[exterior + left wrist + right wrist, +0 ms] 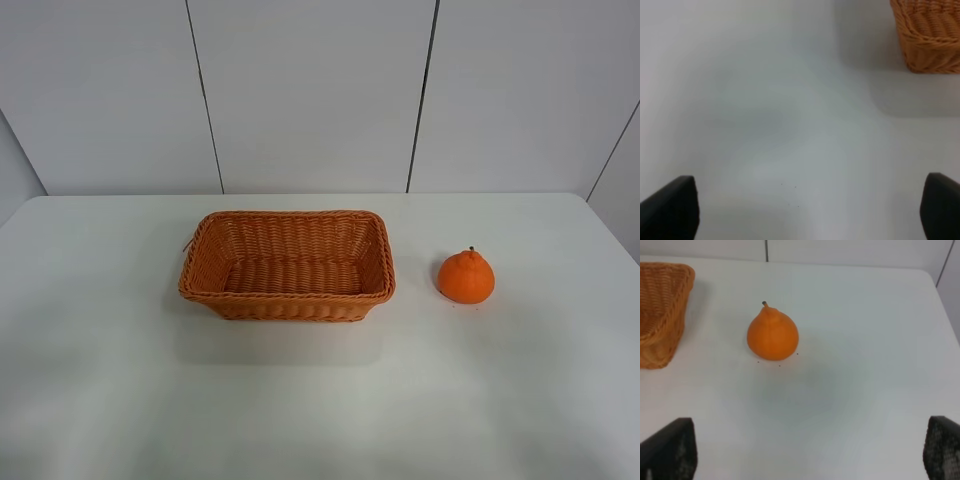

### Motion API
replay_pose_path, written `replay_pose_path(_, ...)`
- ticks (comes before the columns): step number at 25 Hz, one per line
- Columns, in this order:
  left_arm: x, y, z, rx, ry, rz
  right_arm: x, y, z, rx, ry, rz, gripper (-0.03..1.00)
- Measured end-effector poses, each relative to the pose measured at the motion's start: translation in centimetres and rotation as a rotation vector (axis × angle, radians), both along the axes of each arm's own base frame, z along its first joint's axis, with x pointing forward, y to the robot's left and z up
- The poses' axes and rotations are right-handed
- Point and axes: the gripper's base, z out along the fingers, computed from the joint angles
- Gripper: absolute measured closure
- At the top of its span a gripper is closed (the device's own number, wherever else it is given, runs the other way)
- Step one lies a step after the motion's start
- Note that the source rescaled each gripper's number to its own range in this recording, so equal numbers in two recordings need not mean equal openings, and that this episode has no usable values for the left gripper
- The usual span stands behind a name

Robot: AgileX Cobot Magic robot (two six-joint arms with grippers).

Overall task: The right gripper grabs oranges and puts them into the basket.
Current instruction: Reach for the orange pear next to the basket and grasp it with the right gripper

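Beside the empty basket (290,308), the orange (466,278) is sitting ungrabbed; nothing is done yet. The right gripper (810,452) is hovering short of it, jaws apart.

A woven basket (288,306) sits on the white worktop (320,410), midway between the left and right edges and nearer the far edge. A thin strand seems to stick out at its left rim. An orange (466,279) stands stem-up toward the right edge, apart from the basket.
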Motion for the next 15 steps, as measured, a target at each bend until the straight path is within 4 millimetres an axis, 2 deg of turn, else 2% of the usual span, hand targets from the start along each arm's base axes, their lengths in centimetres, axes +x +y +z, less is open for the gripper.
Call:
replay_pose_path(10, 0.0, 0.0, 0.0, 0.0, 0.0, 0.0, 0.4, 0.1, 0.1, 0.015, 0.024, -0.001, -0.03)
replay_pose_path(13, 0.0, 0.0, 0.0, 0.0, 0.0, 0.0, 2.1, 0.1, 1.2, 0.012, 0.111, -0.003, -0.03)
replay_pose_path(15, 0.0, 0.0, 0.0, 0.0, 0.0, 0.0, 4.2, 0.1, 2.4, 0.009, 0.202, -0.004, -0.03)
